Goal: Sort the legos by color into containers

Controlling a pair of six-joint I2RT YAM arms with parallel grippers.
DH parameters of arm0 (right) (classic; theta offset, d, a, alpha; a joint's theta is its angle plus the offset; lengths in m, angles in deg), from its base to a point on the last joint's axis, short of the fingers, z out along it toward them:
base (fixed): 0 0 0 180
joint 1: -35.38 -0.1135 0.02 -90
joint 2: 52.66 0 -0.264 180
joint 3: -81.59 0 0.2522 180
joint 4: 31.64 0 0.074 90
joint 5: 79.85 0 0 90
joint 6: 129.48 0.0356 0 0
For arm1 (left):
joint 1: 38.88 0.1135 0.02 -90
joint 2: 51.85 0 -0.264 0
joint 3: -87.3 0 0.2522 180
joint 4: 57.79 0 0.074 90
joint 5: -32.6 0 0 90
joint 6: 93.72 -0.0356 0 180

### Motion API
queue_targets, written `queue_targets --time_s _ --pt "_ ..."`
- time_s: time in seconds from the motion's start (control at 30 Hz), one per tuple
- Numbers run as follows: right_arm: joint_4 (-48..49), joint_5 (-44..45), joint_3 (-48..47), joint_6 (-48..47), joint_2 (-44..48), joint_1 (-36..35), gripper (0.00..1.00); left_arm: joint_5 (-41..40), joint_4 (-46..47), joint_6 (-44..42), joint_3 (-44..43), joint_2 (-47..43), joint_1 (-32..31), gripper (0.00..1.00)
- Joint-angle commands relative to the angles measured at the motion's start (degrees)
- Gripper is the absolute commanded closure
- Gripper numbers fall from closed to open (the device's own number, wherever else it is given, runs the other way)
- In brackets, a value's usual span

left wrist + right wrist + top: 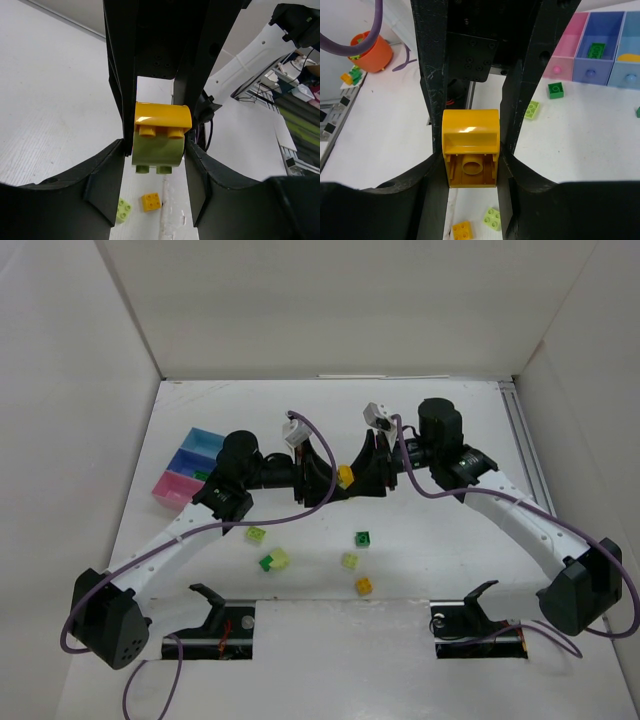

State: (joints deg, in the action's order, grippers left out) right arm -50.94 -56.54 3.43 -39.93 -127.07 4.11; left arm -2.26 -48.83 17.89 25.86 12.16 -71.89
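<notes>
**Left pincer** (155, 162): fingers pressed onto the sides of a pale yellow-green brick (156, 150), which is held clear of the worktop (450, 570).

**Right pincer** (471, 167): faces the left pincer. Its fingers pinch a yellow brick (470, 131), hollow underside toward its own camera.

**Yellow brick**: seated on the pale yellow-green brick, the two touching. The pair hangs between the two wrists above the middle of the worktop.

**Loose legos**: all lie on the worktop, on the arm-base side of the yellow brick.
- To its left: a pale lego (256, 534), then a dark green lego (266, 563) touching a second pale lego (282, 558).
- To its right: a second dark green lego (362, 538), a third pale lego (350, 560) and an orange-yellow lego (364, 586), the last nearest the bases.

**Containers**: well to the left of the yellow brick, joined in a row.
- Light blue tray (207, 439): holds something yellow, only partly seen.
- Darker blue tray (188, 459): holds a green brick (595, 50).
- Pink tray (170, 486).
</notes>
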Motion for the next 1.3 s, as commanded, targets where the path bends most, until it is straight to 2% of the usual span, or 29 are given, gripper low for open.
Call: queue_targets --time_s 0.0,0.03,0.07,0.1,0.17,0.23,0.33,0.37,0.4,0.57,0.67,0.7,0.9,0.97,1.03,1.1,1.2,1.23,1.27 --pt "2.99 -4.22 -1.34 -1.22 0.94 -0.46 0.90 -3.45 1.10 -0.07 -0.57 -0.73 0.06 1.00" --pt "2.99 -4.23 -0.64 -1.22 0.94 -0.46 0.86 -3.45 1.10 -0.07 -0.57 -0.73 0.06 1.00" --pt "2.99 -4.75 -0.64 -1.22 0.94 -0.46 0.77 -4.24 0.58 -0.07 -0.57 -0.20 0.06 1.00" --pt "2.99 -5.28 -0.12 -1.22 0.94 -0.46 0.72 -5.03 0.57 0.54 -0.57 -0.20 0.06 1.00" --pt "2.99 -5.98 -0.11 -1.22 1.55 -0.46 0.66 -7.13 0.57 1.07 -0.57 -0.20 0.06 1.00" --pt "2.99 -6.60 0.50 -1.22 2.08 -0.46 0.66 -8.46 0.57 2.38 -0.57 -0.20 0.06 1.00" --pt "2.46 -6.60 1.11 -1.75 3.40 -0.46 0.78 -9.08 0.57 3.97 -0.57 0.33 1.19 1.00" --pt "2.46 -6.60 1.12 -1.75 3.92 -0.46 0.87 -9.08 1.18 5.10 -0.57 0.33 1.20 1.00" --pt "2.46 -6.60 1.64 -1.75 3.92 -0.46 1.00 -8.56 1.19 5.11 -0.57 0.94 1.81 1.00" --pt "1.94 -6.08 2.17 -2.28 3.92 -0.46 1.00 -6.18 2.24 6.43 -1.10 1.47 2.34 0.99" --pt "1.41 -6.08 2.17 -2.28 2.69 -0.46 1.00 -4.95 2.86 6.43 -1.10 1.47 2.34 0.85" --pt "1.41 -6.08 2.17 -2.28 2.69 -0.46 1.00 -4.95 2.86 6.43 -1.10 1.47 2.34 0.84" --pt "0.88 -5.37 2.17 -2.80 2.17 -0.46 1.00 -8.02 2.33 6.43 -1.10 -0.46 2.34 0.82" --pt "0.36 -4.85 2.17 -2.80 2.17 -0.46 1.00 -9.69 -0.83 4.85 -1.80 -0.46 2.87 0.71" --pt "0.36 -4.85 2.17 -2.80 2.17 -0.46 1.00 -9.69 -0.84 4.06 -1.80 -1.69 2.87 0.48" --pt "0.36 -4.85 2.17 -3.33 2.17 -0.46 1.00 -9.69 -0.84 3.45 -1.80 -2.30 2.87 0.34" --pt "0.36 -4.32 2.17 -4.03 2.17 0.07 1.00 -10.22 -1.45 3.44 -1.80 -2.84 2.87 0.33" --pt "0.36 -4.32 1.57 -4.03 2.17 0.07 1.00 -10.22 -1.45 3.44 -1.80 -3.36 2.87 0.41" --pt "0.36 -4.32 1.56 -4.03 2.17 0.07 1.00 -10.22 -0.84 3.44 -1.80 -3.36 2.87 0.45"
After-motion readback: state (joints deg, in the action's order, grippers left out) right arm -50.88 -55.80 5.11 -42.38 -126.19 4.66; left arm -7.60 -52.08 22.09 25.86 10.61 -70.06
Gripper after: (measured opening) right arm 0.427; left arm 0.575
